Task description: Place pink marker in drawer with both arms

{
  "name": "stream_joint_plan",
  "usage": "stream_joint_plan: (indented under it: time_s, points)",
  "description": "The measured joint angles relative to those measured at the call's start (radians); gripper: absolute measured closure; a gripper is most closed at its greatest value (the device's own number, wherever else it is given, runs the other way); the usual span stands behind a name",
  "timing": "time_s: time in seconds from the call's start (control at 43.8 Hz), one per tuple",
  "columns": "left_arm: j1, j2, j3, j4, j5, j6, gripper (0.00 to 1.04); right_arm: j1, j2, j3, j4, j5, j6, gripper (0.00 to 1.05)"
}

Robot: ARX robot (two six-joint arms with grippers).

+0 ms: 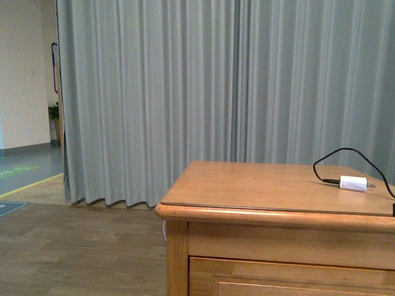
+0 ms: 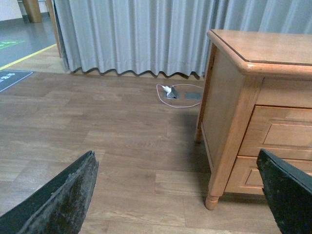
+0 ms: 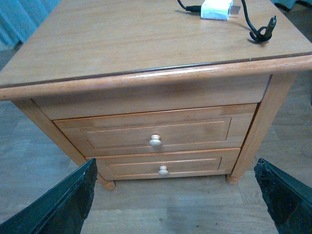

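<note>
The pink marker is out of view in every frame. The upper drawer (image 3: 156, 132) is shut, light-brown wood with a recessed panel and a small round knob (image 3: 155, 141); a second shut drawer (image 3: 164, 165) sits below it. The drawer's top edge also shows in the front view (image 1: 290, 277). My right gripper (image 3: 178, 204) is open and empty, in front of the cabinet, well above the floor. My left gripper (image 2: 178, 200) is open and empty, in the air in front of the cabinet and to its left. Neither arm shows in the front view.
A white charger plug (image 1: 353, 183) with black cable lies on the cabinet top (image 1: 247, 182); it also shows in the right wrist view (image 3: 217, 9). Grey curtains (image 1: 185, 92) hang behind. A floor socket with white cord (image 2: 173, 92) lies on the wood floor.
</note>
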Motion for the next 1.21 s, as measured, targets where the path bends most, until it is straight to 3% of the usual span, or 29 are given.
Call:
stream_joint_plan:
  time_s: [0.046, 0.114, 0.183, 0.548, 0.731, 0.845, 1.211]
  points:
    - [0.000, 0.000, 0.000, 0.000, 0.000, 0.000, 0.06, -0.001, 0.001, -0.014, 0.027, -0.005, -0.010, 0.10]
    - [0.000, 0.000, 0.000, 0.000, 0.000, 0.000, 0.06, -0.030, -0.035, -0.158, 0.348, -0.063, -0.140, 0.25]
    - [0.000, 0.000, 0.000, 0.000, 0.000, 0.000, 0.06, -0.071, -0.095, -0.268, 0.519, -0.102, -0.216, 0.41]
    - [0.000, 0.000, 0.000, 0.000, 0.000, 0.000, 0.06, -0.201, -0.280, -0.466, 0.540, -0.221, -0.271, 1.03]
    - [0.000, 0.000, 0.000, 0.000, 0.000, 0.000, 0.06, -0.244, -0.365, -0.523, 0.510, -0.263, -0.274, 1.03]
    - [0.000, 0.000, 0.000, 0.000, 0.000, 0.000, 0.06, -0.325, -0.424, -0.552, 0.478, -0.360, -0.274, 1.03]
    - [0.000, 0.000, 0.000, 0.000, 0.000, 0.000, 0.06, -0.350, -0.562, -0.597, 0.390, -0.366, -0.274, 1.03]
